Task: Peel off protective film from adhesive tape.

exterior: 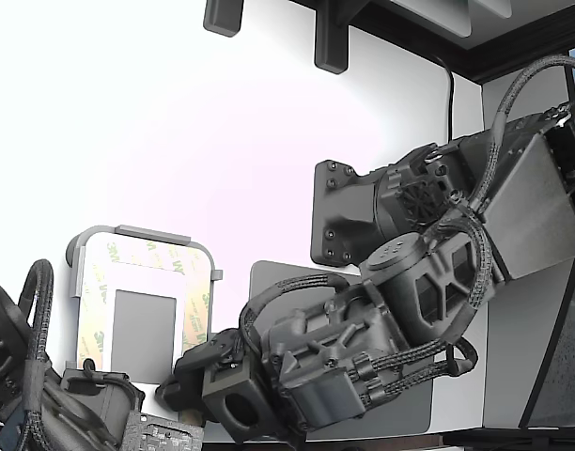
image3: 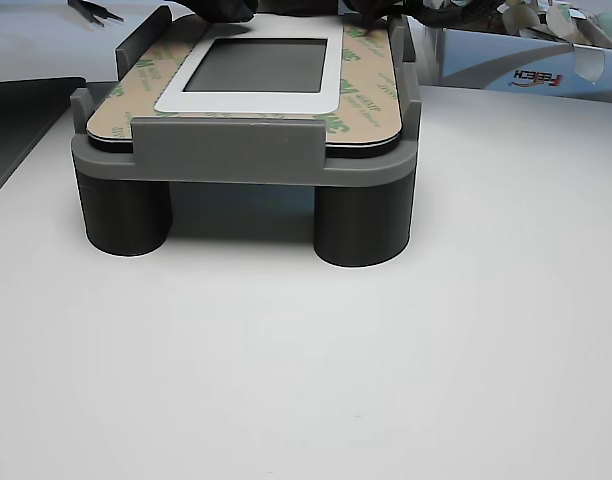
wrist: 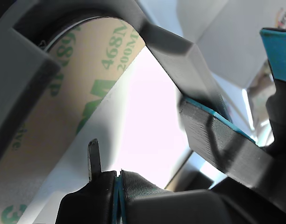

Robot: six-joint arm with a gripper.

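Desk (image3: 386, 380): white and wide, carries the fixture and all the rest.
Mat (exterior: 269, 282): dark grey with rounded corner, flat on the desk under the arm, mostly hidden in the exterior view.
Fixture (image3: 231, 150): grey plastic, on two round dark legs, raised rim along parts of the plate's sides; blocks the approach from the side there, so probably only reachable from above or at the open corners.
Plate (image3: 331, 95): white frame around a grey rectangle, seated inside the fixture rim.
Tape (exterior: 195, 287): narrow strips framing the grey rectangle, stuck flat on the plate, covered by the liner.
Liner (wrist: 73, 93): tan paper with green 3M print, lying on the tape in the fixture; probably very light, thin and soft, easy to tear, smooth on its face. No lifted edge visible, so best hold likely at a corner or strip end, pinched thin and pulled low along the strip.
Gripper (wrist: 116, 173): very close above the liner near a rounded corner; jaws look pressed together at the tip, nothing seen between them.
Box (image3: 531, 60): behind the fixture, well apart.
Tweezers (image3: 96, 10): on the desk far behind, not in the way.
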